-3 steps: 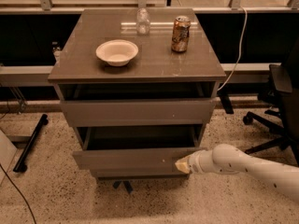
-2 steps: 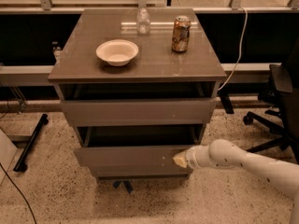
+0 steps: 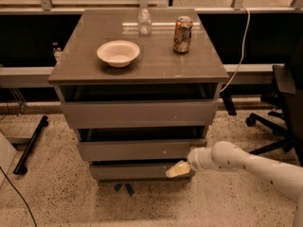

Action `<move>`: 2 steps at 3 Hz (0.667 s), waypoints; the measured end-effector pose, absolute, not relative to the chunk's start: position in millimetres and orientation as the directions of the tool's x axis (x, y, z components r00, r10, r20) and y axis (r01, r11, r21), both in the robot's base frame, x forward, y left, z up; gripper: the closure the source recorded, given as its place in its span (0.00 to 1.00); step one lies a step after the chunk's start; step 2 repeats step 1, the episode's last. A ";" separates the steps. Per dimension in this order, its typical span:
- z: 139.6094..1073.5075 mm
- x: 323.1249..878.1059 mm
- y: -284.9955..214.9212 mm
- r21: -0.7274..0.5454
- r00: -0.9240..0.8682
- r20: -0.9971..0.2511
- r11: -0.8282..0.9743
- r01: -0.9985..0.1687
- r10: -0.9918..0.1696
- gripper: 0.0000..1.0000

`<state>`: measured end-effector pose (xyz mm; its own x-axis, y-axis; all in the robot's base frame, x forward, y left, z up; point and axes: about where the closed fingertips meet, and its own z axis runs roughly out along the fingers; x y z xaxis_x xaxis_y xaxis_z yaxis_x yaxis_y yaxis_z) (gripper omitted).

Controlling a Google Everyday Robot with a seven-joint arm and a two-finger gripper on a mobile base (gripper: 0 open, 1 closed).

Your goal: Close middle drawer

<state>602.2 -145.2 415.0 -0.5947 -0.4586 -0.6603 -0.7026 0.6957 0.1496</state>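
Observation:
The middle drawer [image 3: 137,149] is a wide grey plain front with a tiny pale speck right of centre. It stands slightly out of the grey cabinet [image 3: 137,74], with a dark gap showing above its front. My gripper [image 3: 179,169] is at the end of the white arm that comes in from the lower right. Its pale fingers are spread wide open, holding nothing. It sits just below the middle drawer's front at the right, in front of the bottom drawer [image 3: 132,170].
The top drawer [image 3: 139,112] also stands out a little. On the cabinet top are a white bowl [image 3: 118,53], a soda can [image 3: 182,34] and a clear bottle [image 3: 144,21]. A black office chair [image 3: 281,103] stands at the right, and a black stand leg [image 3: 31,145] lies on the floor at the left.
The middle drawer has slid inward, so its front now stands much closer to the cabinet. My gripper has opened wide and now sits slightly below the front.

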 end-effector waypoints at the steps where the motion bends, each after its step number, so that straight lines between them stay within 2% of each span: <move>1: 415.0 602.2 -145.2 0.150 -0.595 -0.660 0.696 -0.703 -0.459 0.00; 2: 415.0 602.2 -145.2 0.150 -0.595 -0.660 0.696 -0.703 -0.459 0.00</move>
